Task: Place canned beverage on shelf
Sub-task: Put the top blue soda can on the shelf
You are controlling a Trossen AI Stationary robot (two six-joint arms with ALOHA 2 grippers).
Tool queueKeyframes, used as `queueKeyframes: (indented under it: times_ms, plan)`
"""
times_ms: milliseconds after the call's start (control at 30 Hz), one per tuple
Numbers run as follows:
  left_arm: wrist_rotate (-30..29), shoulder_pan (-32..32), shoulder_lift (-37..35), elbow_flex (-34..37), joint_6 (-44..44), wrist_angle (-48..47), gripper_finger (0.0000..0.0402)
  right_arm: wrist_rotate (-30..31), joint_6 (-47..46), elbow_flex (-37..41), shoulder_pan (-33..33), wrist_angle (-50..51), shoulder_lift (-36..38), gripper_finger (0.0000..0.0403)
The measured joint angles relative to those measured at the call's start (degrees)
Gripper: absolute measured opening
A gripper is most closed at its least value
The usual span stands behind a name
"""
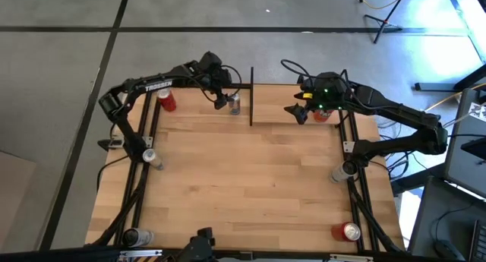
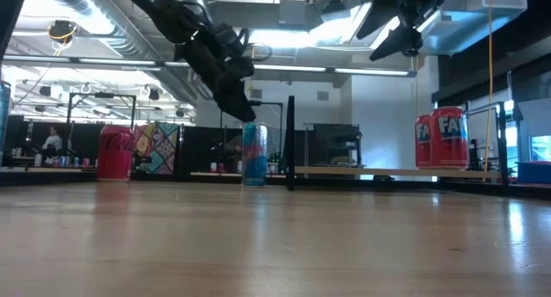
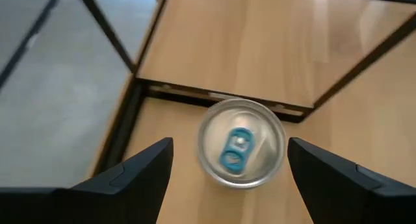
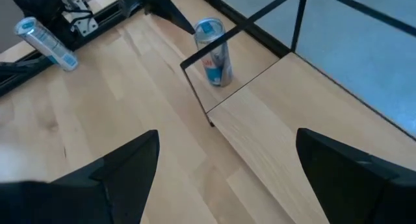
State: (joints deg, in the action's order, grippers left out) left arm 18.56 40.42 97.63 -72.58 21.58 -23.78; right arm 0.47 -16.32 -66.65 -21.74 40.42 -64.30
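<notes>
While the left gripper [image 3: 227, 160] is held above the blue can [image 3: 241, 150], its fingers are spread wide. The can is seen upright on the desk [image 1: 250, 178] beside the shelf [image 1: 296, 106]. The right gripper [image 4: 224, 162] is held wide apart over the shelf.

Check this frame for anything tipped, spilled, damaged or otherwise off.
Nothing stands out. The blue can stands upright on the tabletop just beside the shelf, with the open left pincer hovering directly above it. The red cans seen in the low view also stand upright. The right pincer hangs open over the shelf. No spill shows.
</notes>
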Motion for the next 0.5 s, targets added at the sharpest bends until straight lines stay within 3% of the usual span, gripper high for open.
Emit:
queueKeyframes:
  times_ms: [133, 500]
  plan:
    - [2.29, -0.09, 0.90, -0.02, 0.36, 0.28, 0.0294, -0.03, 0.00, 0.00, 0.03, -0.09, -0.82, 0.0348]
    - [1.48, -0.35, 4.74, 0.02, 3.54, 0.90, 0.0287, 0.00, -0.39, 0.00, 0.00, -0.09, -1.33, 0.0348]
